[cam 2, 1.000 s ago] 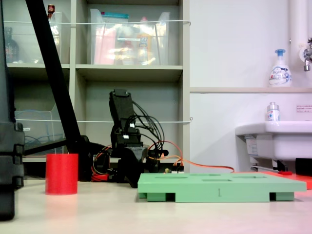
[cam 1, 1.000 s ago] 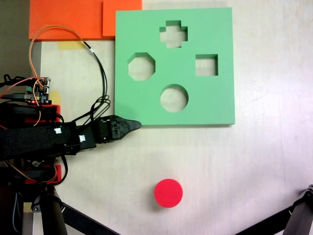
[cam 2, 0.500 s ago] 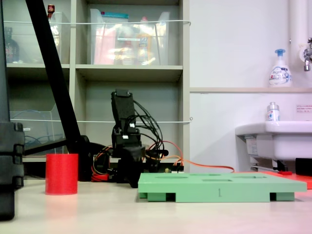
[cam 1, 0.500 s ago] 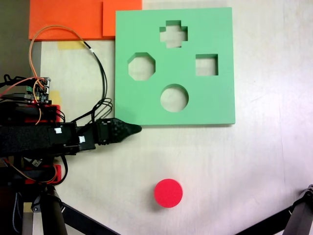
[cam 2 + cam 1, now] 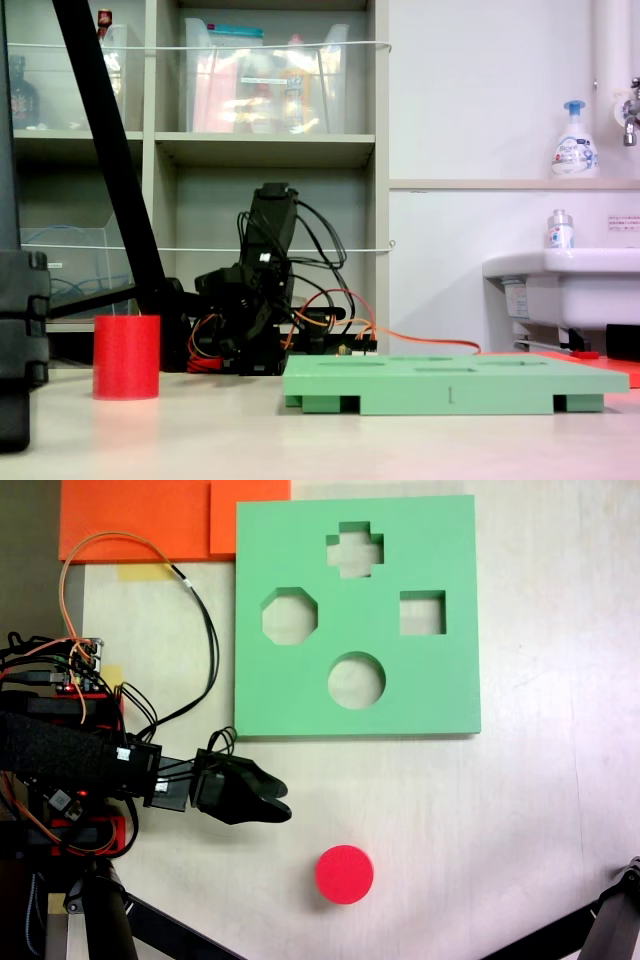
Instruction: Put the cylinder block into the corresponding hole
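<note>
The red cylinder block (image 5: pixel 344 874) stands upright on the pale table, well below the green foam board (image 5: pixel 300 705) in a fixed view from above; it also stands at the left in a fixed view from the side (image 5: pixel 126 357). The round hole (image 5: pixel 356 680) is the board's lowest cut-out. My gripper (image 5: pixel 287 804) points right, between the board's lower edge and the block, up and to the left of the block and apart from it. Its jaws stand slightly open with nothing between them. From the side, the dark arm (image 5: pixel 268 230) leans left behind the board (image 5: pixel 450 385).
Octagonal (image 5: pixel 290 617), cross (image 5: pixel 355 549) and square (image 5: pixel 422 612) cut-outs share the board. Orange foam sheets (image 5: pixel 140 520) lie at the top left. Cables and a controller board (image 5: pixel 80 665) crowd the left edge. Black tripod legs (image 5: pixel 110 910) cross the bottom corners.
The arm swung down the overhead picture, away from the board's lower edge and toward the red block. The jaws, seen as a single point before, now show their gap as the wrist has turned.
</note>
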Controlling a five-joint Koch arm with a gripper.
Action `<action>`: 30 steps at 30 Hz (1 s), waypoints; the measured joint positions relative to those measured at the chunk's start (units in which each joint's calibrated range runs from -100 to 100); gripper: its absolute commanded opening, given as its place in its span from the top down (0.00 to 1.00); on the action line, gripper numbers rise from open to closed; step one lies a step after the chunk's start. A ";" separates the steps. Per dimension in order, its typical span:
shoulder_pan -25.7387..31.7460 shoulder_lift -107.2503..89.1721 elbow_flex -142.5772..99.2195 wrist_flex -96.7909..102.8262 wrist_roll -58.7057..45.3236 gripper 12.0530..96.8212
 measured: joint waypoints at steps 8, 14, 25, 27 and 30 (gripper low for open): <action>2.10 0.14 0.00 12.33 27.59 0.52; -0.24 0.00 0.00 14.00 32.87 0.58; -3.32 12.59 0.00 20.07 33.02 0.36; -3.61 31.33 -0.10 32.50 32.97 0.28; -3.76 58.14 -0.20 50.81 32.87 0.17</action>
